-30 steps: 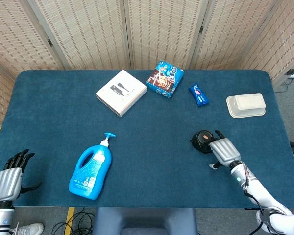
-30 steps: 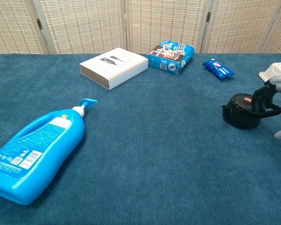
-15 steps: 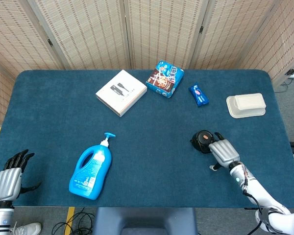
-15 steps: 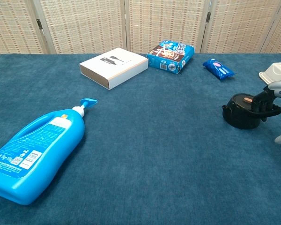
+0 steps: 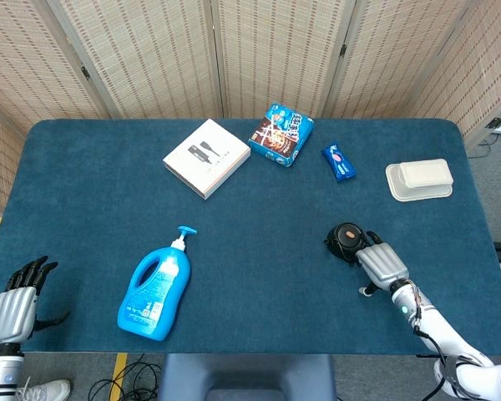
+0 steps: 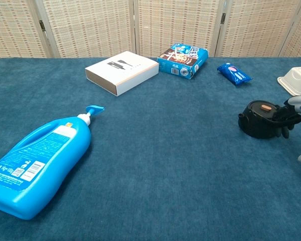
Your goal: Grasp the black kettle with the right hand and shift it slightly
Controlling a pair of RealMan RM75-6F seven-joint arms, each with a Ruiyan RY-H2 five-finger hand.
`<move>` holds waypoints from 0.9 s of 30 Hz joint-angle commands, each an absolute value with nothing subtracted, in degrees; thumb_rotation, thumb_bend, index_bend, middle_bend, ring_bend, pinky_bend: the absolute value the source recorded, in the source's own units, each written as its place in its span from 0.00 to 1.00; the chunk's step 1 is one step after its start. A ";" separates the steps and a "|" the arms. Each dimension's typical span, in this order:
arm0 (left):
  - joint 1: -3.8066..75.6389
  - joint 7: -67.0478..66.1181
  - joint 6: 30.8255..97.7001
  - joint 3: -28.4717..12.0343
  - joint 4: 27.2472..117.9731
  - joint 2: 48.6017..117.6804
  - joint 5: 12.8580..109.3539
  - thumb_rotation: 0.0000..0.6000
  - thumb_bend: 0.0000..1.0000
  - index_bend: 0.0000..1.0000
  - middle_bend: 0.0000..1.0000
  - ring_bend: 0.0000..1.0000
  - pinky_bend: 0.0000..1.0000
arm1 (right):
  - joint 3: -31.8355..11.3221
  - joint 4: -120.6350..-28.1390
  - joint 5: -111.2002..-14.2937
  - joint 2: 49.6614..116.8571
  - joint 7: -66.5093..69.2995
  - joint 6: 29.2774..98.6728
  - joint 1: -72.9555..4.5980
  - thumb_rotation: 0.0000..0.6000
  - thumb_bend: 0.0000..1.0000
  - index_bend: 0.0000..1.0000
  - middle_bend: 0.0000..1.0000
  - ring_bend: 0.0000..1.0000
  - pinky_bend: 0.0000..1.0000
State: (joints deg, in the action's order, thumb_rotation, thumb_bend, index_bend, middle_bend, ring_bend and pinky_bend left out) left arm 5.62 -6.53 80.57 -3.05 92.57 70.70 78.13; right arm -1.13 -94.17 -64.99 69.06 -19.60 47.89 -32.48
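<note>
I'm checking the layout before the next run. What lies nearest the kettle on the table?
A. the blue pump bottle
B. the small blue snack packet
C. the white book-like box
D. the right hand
D: the right hand sits right against the kettle, its dark fingers at the kettle's side.

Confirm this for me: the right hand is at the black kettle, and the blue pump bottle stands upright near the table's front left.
Not quite. The right hand is at the black kettle, but the blue pump bottle lies on its side, not upright; the head view shows it flat on the table with its pump pointing toward the far edge.
</note>
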 commanded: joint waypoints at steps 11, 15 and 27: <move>5.27 -6.35 80.75 -2.96 92.83 70.38 77.84 1.00 0.15 0.19 0.10 0.11 0.15 | -1.50 -94.20 -62.00 68.61 -18.52 44.30 -34.80 1.00 0.00 0.62 0.62 0.53 0.00; 5.08 -6.26 80.89 -3.02 93.23 70.04 77.56 1.00 0.15 0.19 0.10 0.11 0.15 | -2.67 -94.31 -61.29 67.58 -14.73 41.10 -36.19 1.00 0.00 0.70 0.71 0.61 0.00; 4.62 -6.59 81.48 -2.94 94.91 68.75 77.58 1.00 0.15 0.19 0.10 0.11 0.15 | -5.63 -94.97 -62.48 62.98 -2.71 30.02 -40.55 1.00 0.00 0.77 0.84 0.74 0.02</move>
